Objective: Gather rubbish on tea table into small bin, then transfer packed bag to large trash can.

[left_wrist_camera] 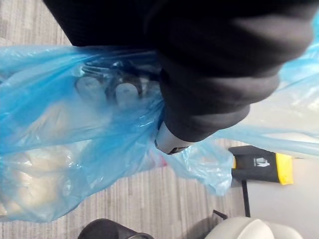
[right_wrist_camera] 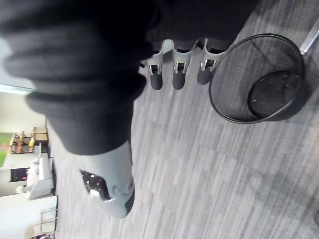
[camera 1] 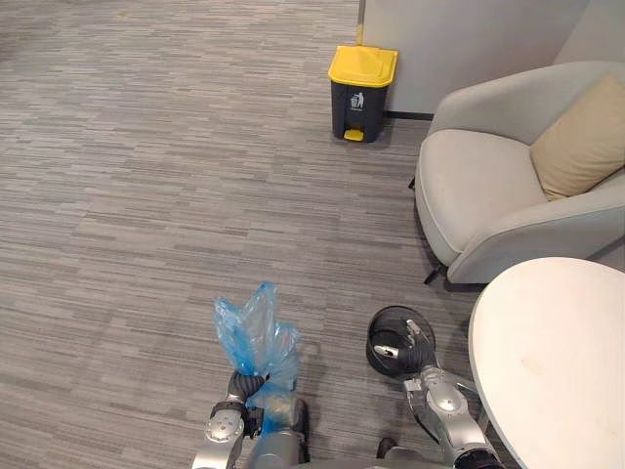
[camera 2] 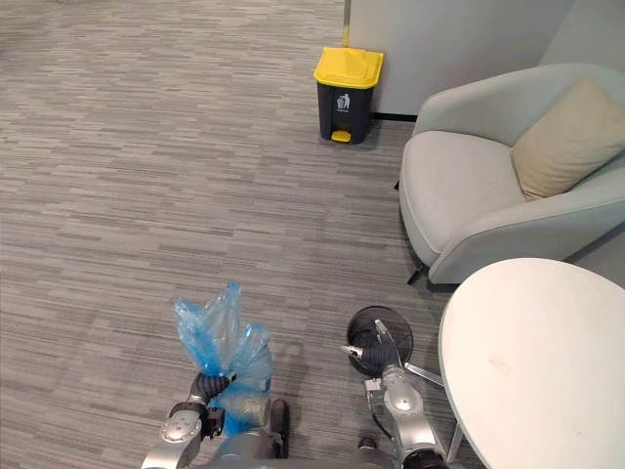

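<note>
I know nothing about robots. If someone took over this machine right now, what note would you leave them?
Left hand: shut on the neck of the filled blue bag.
Right hand: open, empty, well above the black mesh bin on the floor.
Done: tea table is bare, bag is out of the bin.
To do: carry the bag to the yellow-lidded trash can by the far wall; its lid is closed.
</note>
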{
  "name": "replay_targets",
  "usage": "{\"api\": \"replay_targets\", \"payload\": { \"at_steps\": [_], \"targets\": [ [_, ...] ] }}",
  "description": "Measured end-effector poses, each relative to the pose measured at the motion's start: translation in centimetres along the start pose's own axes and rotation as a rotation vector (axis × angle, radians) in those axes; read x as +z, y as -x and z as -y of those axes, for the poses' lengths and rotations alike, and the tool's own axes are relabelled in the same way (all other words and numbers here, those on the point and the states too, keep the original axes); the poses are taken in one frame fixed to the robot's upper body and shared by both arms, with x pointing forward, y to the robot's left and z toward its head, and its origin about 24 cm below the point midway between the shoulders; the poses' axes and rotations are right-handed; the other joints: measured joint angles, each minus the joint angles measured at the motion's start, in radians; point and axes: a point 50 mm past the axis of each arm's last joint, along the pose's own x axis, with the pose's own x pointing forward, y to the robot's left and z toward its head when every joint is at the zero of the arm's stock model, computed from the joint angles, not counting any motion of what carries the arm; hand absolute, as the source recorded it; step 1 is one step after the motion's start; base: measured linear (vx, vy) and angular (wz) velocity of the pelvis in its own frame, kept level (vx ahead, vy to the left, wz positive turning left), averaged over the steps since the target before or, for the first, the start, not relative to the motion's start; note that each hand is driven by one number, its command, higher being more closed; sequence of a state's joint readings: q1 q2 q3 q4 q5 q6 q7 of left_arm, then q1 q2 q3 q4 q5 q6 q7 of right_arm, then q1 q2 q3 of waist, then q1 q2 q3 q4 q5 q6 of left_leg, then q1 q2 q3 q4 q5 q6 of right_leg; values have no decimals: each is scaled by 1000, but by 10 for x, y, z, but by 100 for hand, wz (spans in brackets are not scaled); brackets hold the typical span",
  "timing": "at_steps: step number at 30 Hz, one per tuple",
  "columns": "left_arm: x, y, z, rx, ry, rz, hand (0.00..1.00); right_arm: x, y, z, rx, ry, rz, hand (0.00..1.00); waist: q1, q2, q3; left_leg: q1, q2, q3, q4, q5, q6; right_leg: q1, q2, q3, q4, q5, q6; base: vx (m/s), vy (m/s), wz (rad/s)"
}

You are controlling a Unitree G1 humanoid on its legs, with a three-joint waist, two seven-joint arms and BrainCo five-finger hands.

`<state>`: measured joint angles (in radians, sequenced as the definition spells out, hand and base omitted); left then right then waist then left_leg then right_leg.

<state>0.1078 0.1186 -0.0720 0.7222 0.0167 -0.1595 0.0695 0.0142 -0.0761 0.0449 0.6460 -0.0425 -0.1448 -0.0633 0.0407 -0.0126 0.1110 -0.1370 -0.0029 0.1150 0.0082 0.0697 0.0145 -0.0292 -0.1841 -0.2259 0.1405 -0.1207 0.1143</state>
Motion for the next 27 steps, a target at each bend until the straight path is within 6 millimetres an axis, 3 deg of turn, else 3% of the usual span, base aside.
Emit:
{"api": "replay_targets", "payload": {
  "at_steps": [7,10,13,15,18,19,21,24,26,27],
  "targets": [
    [-7,1,-7,12,-27,-28,100,0,-2,3,-13,-2,-8,0,0,-9,2,17,-8,1,-18,-1,3,26,2,-6,-42,12,4,30,8,1],
    [-8,2,-13,31,-20,-30,100,-3,-3,5,-23,-11,-28,0,0,-19,9,0,-19,4,28,-37,13,27,-9,-10,-35,-6,9,77,22,4],
    [-11,4,-17,48,-11,-41,100,-5,-3,5,-24,-13,-39,0,-2,-35,19,-62,-33,-1,212,-158,25,21,-47,-21,65,-73,46,121,52,14],
    [-16,6,-16,45,-8,-54,100,-7,-3,9,-30,5,-52,0,-2,-28,23,-92,-35,-32,312,-236,39,-19,-71,-7,235,-94,68,146,97,31],
    [-10,4,-22,55,-23,-32,100,-11,-1,8,-27,13,-65,0,-10,-27,42,-47,-48,-100,331,-274,69,-156,-73,102,578,-53,9,263,99,60],
    [-8,4,-23,58,-25,-24,100,-13,1,5,-22,7,-69,0,-23,-24,46,-30,-47,-134,333,-280,76,-184,-25,151,604,-109,4,328,40,83],
    [-5,3,-26,65,-30,-14,100,-12,0,5,-22,6,-67,0,-24,-29,47,9,-46,-167,311,-287,84,-233,46,181,579,-161,-22,344,-18,63],
    [1,0,-25,71,-13,3,100,-12,0,8,-28,12,-65,0,-28,-24,50,80,-42,-201,264,-290,83,-308,117,154,465,-162,-42,333,-69,44],
    [8,-4,-27,74,-18,25,100,-15,1,12,-39,18,-74,0,-30,-30,49,114,-46,-225,261,-311,48,-322,153,151,303,-91,-111,388,-136,66],
    [13,-7,-28,75,-22,39,100,-19,3,15,-51,10,-86,0,-40,-54,36,130,-58,-243,277,-338,21,-313,143,147,258,33,-133,319,-139,78]
  ]
}}
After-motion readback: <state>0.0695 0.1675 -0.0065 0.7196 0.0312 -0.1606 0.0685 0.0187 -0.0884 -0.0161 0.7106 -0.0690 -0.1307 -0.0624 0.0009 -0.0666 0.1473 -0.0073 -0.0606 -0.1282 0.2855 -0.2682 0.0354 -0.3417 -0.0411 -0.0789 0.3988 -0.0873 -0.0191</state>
